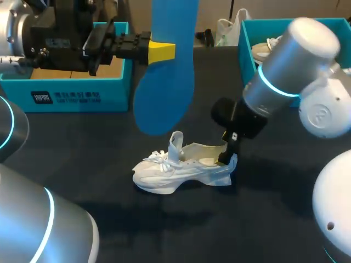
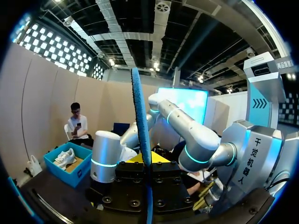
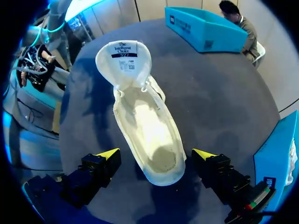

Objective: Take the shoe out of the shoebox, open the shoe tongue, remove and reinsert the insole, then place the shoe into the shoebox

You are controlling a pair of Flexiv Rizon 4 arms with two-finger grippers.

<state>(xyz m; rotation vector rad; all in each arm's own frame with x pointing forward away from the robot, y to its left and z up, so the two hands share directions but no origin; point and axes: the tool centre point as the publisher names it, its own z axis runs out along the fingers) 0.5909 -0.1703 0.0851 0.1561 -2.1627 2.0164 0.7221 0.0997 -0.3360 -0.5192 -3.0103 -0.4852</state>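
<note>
A white shoe (image 1: pixel 178 170) lies on its sole on the black table, its tongue (image 3: pixel 124 60) folded forward and its inside bare. High above the table my left gripper (image 1: pixel 162 52) is shut on the blue insole (image 1: pixel 164 76), which hangs upright over the shoe. The left wrist view shows the insole (image 2: pixel 141 135) edge-on between the left gripper's (image 2: pixel 147 163) yellow tips. My right gripper (image 1: pixel 227 158) is down at the shoe's heel. It stands open, the heel (image 3: pixel 163 163) lying between its fingertips (image 3: pixel 108 153) with a gap on each side.
An open blue shoebox (image 1: pixel 71 93) stands at the back left, under my left arm. A second blue box (image 1: pixel 247 38) with another white shoe in it is at the back right. The table (image 1: pixel 263 219) is dark.
</note>
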